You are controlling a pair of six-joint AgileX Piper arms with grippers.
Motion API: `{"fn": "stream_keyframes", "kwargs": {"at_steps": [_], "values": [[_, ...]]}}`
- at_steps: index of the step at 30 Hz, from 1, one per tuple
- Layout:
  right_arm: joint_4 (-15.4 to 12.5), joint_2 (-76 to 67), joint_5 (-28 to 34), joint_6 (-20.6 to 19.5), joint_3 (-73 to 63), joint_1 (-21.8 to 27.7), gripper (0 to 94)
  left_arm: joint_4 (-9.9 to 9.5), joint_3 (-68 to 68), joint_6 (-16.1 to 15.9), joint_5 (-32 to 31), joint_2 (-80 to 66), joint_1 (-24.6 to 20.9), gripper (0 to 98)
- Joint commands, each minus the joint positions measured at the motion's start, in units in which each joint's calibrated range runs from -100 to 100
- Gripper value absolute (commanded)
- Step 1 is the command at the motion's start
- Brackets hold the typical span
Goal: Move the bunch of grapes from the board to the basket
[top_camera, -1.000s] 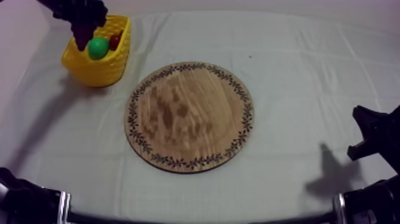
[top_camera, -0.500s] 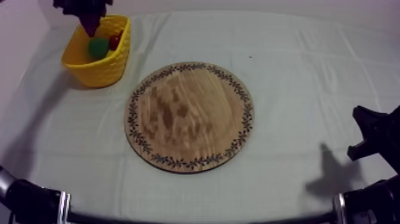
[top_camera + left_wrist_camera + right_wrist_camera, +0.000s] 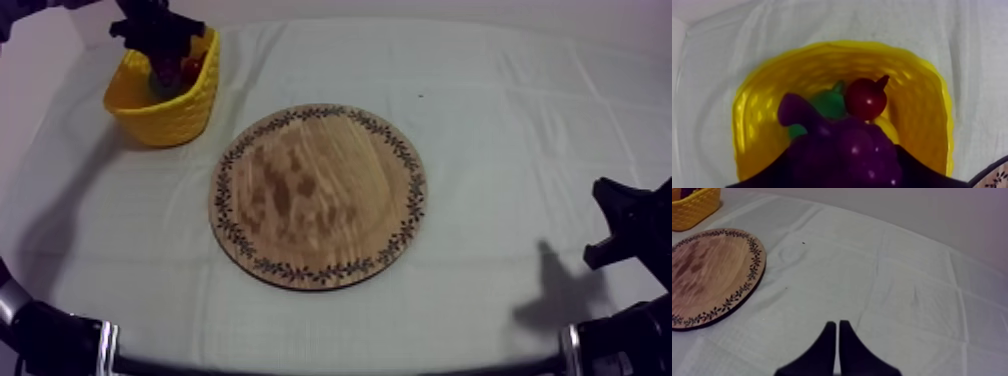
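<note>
"Top view first — where did everything stand?"

"The left gripper (image 3: 158,48) hung over the deep yellow basket (image 3: 170,112) with a woven wall, at the far left of the grey-white cloth (image 3: 520,120). The round wooden board with a patterned rim (image 3: 318,195) lay bare in the middle, apart from the basket. The right gripper (image 3: 615,228) sat low at its own side, well away from both."

"And the left wrist view?"

"The purple toy bunch of grapes (image 3: 844,150) was clamped between the left fingers, which were dark at both its sides. It hung over the basket's opening, though I could not tell how high. Under it lay a green fruit (image 3: 828,104), a small red fruit (image 3: 866,98) with a stalk, and a bit of something yellow I could not name."

"Right wrist view?"

"Its fingers lay together as a narrow wedge, holding nothing, over cloth beside the board."

"What could have spoiled it?"

"I judged the drop the weak point. The basket had free room, but a bunch let go from above could strike the rounded red fruit and roll over the rim. Going lower had its own risk, since a finger catching the wall could tip a light basket. A grape snagged on an opening finger could drag the bunch back out."
</note>
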Motion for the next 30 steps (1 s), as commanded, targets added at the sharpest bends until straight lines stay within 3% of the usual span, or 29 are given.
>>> {"fn": "stream_keyframes", "kwargs": {"at_steps": [1,4,6,10,14,19,27,30], "values": [[0.0,0.0,0.0,0.0,0.0,0.0,0.4,0.23,0.3,0.2,-0.5,-0.4,-0.2,52.5],[0.0,0.0,0.0,0.0,0.0,0.0,0.4,1.29,1.3,0.7,-2.4,-1.4,-0.8,75.3],[0.0,0.0,0.0,0.0,0.0,0.0,0.4,2.15,1.9,0.1,-3.0,-2.1,-1.3,85.4],[0.0,0.0,0.0,0.0,0.0,0.0,0.4,3.35,2.8,-1.0,-4.1,-3.5,-2.2,92.9],[0.0,0.0,0.0,0.0,0.0,0.0,0.4,3.92,4.2,-2.4,-4.5,-5.5,-2.9,93.1],[0.0,0.0,0.0,0.0,0.0,0.0,0.4,5.63,6.5,-5.4,-5.3,-10.1,-4.0,81.1],[0.0,0.0,0.0,0.0,0.0,0.0,0.4,7.79,10.7,-7.4,-8.5,-23.3,-4.8,34.8],[0.0,0.0,0.0,0.0,0.0,0.0,0.4,10.66,13.1,-9.1,-8.8,-29.0,-5.8,24.8]]}}
